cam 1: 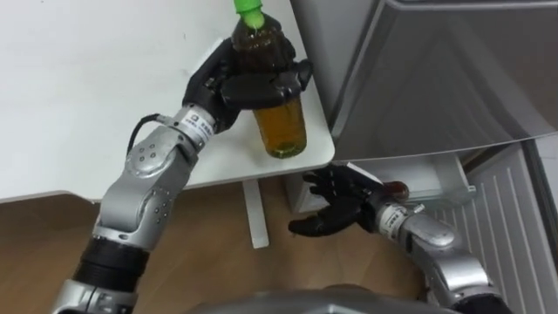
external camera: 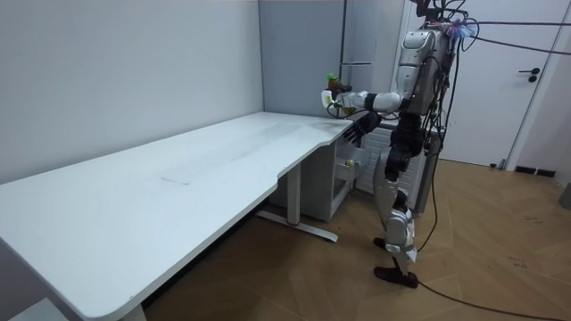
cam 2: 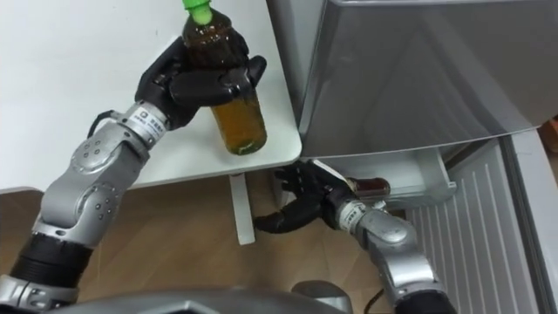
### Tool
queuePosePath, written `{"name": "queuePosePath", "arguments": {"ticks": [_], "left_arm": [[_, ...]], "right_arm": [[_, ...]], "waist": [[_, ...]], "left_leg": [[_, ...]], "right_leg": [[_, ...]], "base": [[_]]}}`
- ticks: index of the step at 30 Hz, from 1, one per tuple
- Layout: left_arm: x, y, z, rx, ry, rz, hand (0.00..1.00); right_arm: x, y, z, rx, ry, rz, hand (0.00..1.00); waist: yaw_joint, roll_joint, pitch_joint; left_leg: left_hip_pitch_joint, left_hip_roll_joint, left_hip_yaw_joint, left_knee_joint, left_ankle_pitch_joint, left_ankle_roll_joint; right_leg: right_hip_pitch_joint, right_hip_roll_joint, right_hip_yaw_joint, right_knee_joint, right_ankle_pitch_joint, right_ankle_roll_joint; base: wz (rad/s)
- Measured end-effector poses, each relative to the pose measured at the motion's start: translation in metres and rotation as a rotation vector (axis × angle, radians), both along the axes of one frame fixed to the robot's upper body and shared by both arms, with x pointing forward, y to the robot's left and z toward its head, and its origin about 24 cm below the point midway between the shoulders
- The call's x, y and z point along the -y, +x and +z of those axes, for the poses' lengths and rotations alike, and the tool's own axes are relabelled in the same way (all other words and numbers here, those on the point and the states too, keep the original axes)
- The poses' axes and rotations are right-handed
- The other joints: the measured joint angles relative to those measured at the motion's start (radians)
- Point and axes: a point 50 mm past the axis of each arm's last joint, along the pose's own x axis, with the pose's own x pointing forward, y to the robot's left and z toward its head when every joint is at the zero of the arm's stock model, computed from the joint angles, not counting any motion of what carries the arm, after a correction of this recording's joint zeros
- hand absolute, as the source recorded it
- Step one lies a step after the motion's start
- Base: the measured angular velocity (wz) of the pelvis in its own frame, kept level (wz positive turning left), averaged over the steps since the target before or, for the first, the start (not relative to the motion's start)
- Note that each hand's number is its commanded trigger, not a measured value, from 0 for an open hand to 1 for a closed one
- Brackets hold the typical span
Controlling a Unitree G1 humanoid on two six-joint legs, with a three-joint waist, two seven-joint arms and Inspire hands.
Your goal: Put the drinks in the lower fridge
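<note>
Left hand (cam 1: 240,87) curled round the bottle (cam 1: 281,131), held above the tabletop (cam 1: 87,87) corner. Right hand (cam 1: 336,205) low, fingers loose, empty, beside the open lower fridge (cam 1: 440,179). My judgement: bottle picked up, stowing not yet done.

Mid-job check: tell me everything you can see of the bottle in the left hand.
The drink bottle is clear plastic with a green cap, holding amber-brown liquid. It is capped and roughly upright. The left hand is curled round its upper half, leaving the lower half bare. It is held over the white table's corner beside the grey fridge; in the room view it looks lifted off the tabletop.
</note>
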Motion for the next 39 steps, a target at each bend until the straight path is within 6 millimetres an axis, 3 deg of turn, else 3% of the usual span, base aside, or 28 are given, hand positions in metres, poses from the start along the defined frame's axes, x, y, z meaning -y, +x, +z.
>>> {"name": "queuePosePath", "arguments": {"ticks": [6,14,20,39], "left_arm": [[-0.002,-0.015,-0.015,-0.097,-0.113,-0.037,1.0],[-0.008,-0.02,-0.032,-0.189,-0.128,-0.042,1.0],[-0.014,-0.024,-0.04,-0.242,-0.153,-0.041,1.0],[-0.022,-0.034,-0.05,-0.301,-0.089,-0.158,1.0]], "right_arm": [[0.008,0.0,0.011,-0.027,0.026,0.107,0.0],[0.01,-0.004,0.017,-0.084,0.143,0.167,0.0],[0.011,-0.007,0.016,-0.127,0.165,0.196,0.0],[0.02,-0.015,0.024,-0.209,0.244,0.31,0.0]], "waist": [[0.005,-0.009,0.0001],[0.035,-0.04,0.0003],[0.057,-0.041,0.0001],[0.047,-0.043,-0.0063]], "left_leg": [[0.0,0.001,0.004,0.0,0.0,0.0],[-0.002,0.001,0.004,0.005,0.0,0.0],[-0.018,0.002,0.005,0.02,0.0,0.0],[-0.06,0.003,0.005,0.04,-0.001,0.0]], "right_leg": [[-0.001,0.001,0.003,0.0,0.0,0.0],[-0.001,0.0,-0.001,0.002,0.002,-0.002],[-0.017,-0.002,-0.001,0.015,0.003,-0.003],[-0.068,-0.004,-0.001,0.052,0.006,-0.004]], "base": [[0.0],[0.0],[0.0],[0.0]]}}
